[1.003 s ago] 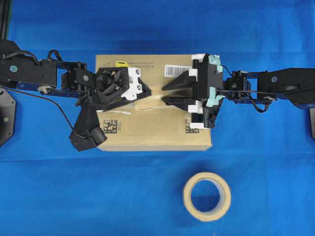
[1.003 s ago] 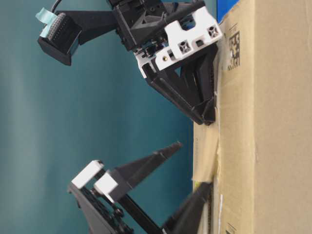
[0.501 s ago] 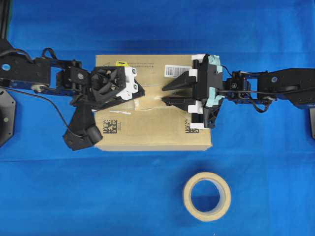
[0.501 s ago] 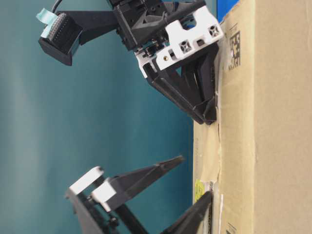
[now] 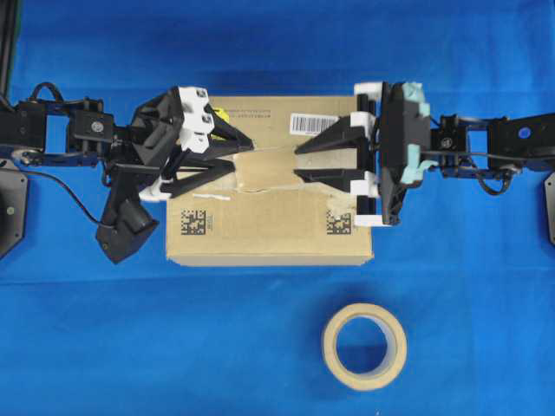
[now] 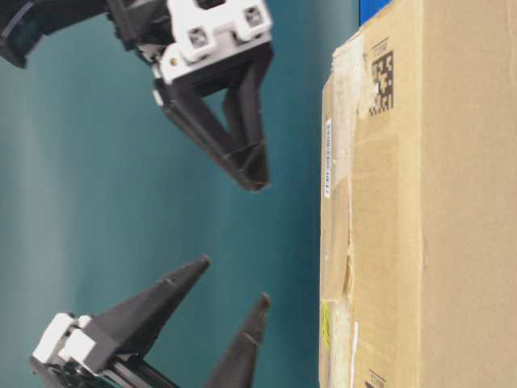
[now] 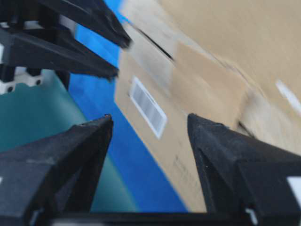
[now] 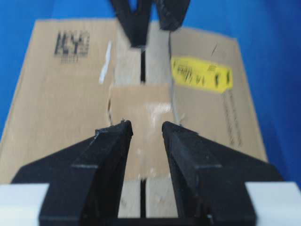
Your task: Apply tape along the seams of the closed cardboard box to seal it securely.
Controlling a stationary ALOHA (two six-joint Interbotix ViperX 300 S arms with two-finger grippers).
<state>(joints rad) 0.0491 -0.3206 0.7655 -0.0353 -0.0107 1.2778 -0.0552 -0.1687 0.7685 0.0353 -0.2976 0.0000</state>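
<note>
The cardboard box (image 5: pixel 269 234) lies flat on the blue cloth. A tan piece of tape (image 5: pixel 270 170) lies across the seam (image 8: pixel 142 66) at the middle of the box top; its near edge looks slightly wrinkled in the right wrist view, where the tape (image 8: pixel 140 101) fills the centre. My left gripper (image 5: pixel 245 156) hangs open above the box's left half, holding nothing. My right gripper (image 5: pixel 297 164) hangs open above the right half, also holding nothing. In the table-level view both the left gripper (image 6: pixel 233 281) and the right gripper (image 6: pixel 254 178) stand clear of the box top.
A beige tape roll (image 5: pixel 364 347) lies on the cloth in front of the box. The box top carries a yellow sticker (image 8: pixel 201 75), a white barcode label (image 5: pixel 312 123) and two black square codes (image 5: pixel 194 221). Both arms reach in from the sides.
Both grippers have lifted off the box top. The left gripper has turned. The tape piece stays on the seam.
</note>
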